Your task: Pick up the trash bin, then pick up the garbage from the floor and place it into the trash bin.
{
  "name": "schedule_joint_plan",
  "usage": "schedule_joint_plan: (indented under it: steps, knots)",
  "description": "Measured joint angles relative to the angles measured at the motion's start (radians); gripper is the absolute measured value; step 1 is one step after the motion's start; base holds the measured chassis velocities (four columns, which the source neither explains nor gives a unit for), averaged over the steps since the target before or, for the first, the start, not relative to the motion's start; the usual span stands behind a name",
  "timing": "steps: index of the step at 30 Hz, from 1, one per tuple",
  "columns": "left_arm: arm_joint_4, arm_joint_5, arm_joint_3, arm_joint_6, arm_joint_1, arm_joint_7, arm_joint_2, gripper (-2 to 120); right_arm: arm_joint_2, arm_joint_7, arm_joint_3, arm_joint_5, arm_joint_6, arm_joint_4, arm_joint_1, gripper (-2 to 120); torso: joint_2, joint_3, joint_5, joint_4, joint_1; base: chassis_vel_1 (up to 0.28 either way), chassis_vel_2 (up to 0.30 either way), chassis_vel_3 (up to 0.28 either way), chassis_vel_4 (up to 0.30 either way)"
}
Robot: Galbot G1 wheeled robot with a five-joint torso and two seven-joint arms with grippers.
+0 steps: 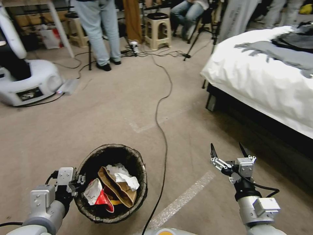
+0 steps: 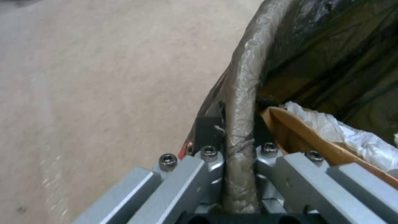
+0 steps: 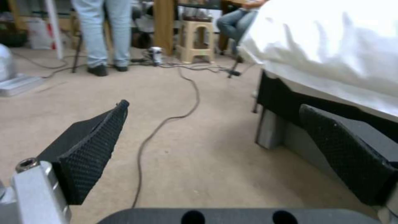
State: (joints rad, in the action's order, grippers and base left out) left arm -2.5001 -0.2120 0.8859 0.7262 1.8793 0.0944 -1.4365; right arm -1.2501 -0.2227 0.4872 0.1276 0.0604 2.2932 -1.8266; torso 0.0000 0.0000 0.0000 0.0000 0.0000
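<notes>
Round dark plastic trash bin (image 1: 97,213), crinkled dark liner, is being clamped at its rim by left end effector (image 1: 80,180); right end effector (image 1: 228,150) is being held apart.

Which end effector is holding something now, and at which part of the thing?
The left end effector holds the bin by its bag-lined rim, one finger inside and one outside. The right end effector is open and holds nothing.

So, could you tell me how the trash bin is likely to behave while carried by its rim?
Held at one side by the left end effector, the trash bin may tilt. It probably stays light, holding only paper and wrappers.
</notes>
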Motion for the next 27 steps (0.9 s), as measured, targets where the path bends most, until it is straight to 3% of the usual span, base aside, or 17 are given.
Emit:
schedule_joint_plan:
  steps: [27]
  knots:
    - [0.000, 0.004, -0.004, -0.017, -0.003, -0.007, 0.001, 1, 0.000, -0.006, -0.006, 0.006, -0.003, -0.002, 0.002, 100, 0.000, 0.000, -0.0001, -0.0002, 0.000, 0.094, 0.086, 0.086, 0.089]
